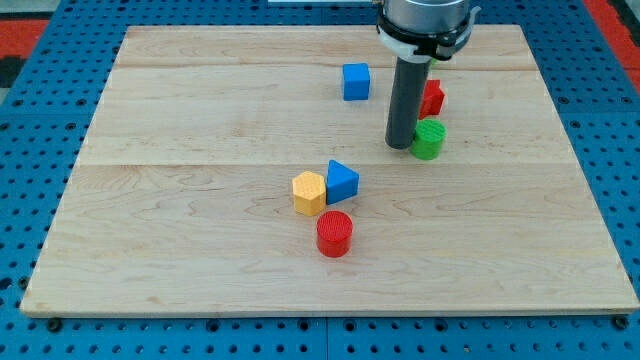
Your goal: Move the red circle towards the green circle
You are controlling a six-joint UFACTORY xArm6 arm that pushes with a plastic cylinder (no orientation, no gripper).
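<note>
The red circle (334, 233) stands on the wooden board (200, 200) below the middle. The green circle (429, 139) stands at the upper right. My tip (400, 146) rests on the board just left of the green circle, close to it or touching it, and far up and right of the red circle. The rod rises from the tip toward the view's top.
A yellow hexagon (309, 193) and a blue triangle (342, 180) sit side by side just above the red circle. A blue cube (356, 81) stands near the top middle. Another red block (432, 97) is partly hidden behind the rod, above the green circle.
</note>
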